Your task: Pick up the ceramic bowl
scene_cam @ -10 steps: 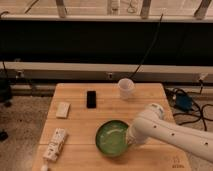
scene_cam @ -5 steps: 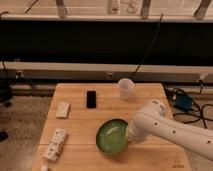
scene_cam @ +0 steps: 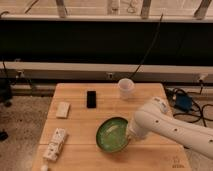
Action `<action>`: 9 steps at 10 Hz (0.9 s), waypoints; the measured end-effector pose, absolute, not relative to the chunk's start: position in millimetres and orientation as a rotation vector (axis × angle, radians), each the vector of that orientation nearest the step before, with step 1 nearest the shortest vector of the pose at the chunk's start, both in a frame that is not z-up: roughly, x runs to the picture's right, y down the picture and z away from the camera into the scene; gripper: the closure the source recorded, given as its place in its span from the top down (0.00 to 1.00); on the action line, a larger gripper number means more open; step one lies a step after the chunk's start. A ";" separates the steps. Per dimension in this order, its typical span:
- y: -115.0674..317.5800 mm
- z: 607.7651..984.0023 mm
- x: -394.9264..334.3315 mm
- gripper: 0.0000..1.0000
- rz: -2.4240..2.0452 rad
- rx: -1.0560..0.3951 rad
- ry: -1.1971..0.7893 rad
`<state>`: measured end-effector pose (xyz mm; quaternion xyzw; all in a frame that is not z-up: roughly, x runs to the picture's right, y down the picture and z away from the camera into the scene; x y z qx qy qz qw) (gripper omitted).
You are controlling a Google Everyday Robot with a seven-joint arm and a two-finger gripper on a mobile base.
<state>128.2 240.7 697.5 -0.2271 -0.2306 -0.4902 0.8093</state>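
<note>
The green ceramic bowl (scene_cam: 111,136) is at the front middle of the wooden table (scene_cam: 75,95). It looks tilted, with its inside facing the camera and its right rim raised. My gripper (scene_cam: 131,134) is at the bowl's right rim, at the end of the white arm (scene_cam: 165,125) that reaches in from the right. It appears shut on that rim. The arm hides most of the gripper.
A white cup (scene_cam: 125,88) stands at the back of the table. A black phone-like object (scene_cam: 91,98) and a small beige block (scene_cam: 62,109) lie to the left. A white power strip lies near the front left edge. Cables and a blue object (scene_cam: 181,102) are on the floor at the right.
The arm has shifted slightly and the bowl has come up a little at its right rim. The other things on the table have not moved.
</note>
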 end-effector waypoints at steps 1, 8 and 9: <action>238.9 697.1 128.5 0.02 -1.049 -0.483 -0.493; 229.9 695.6 131.3 0.02 -1.056 -0.470 -0.498; 228.5 695.2 132.2 0.02 -1.056 -0.469 -0.498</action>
